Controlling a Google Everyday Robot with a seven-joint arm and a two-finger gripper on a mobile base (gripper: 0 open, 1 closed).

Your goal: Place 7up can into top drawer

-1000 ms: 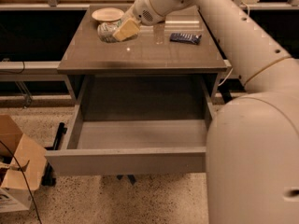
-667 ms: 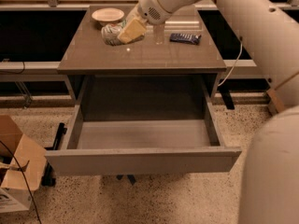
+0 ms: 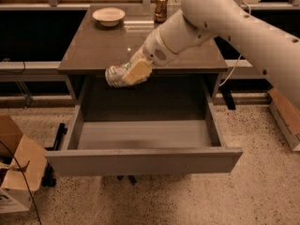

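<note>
My gripper is clenched around the 7up can, holding it on its side at the near edge of the table, left of centre and above the far part of the open top drawer. I judge the can light and thin-walled. Hard squeezing would crumple it, and its smooth metal could slip, so a hold across the middle of the body is soundest. My gripper covers the can's right end, its far finger is hidden behind the can, and the drawer's far wall sits in deep shadow — hard to read.
</note>
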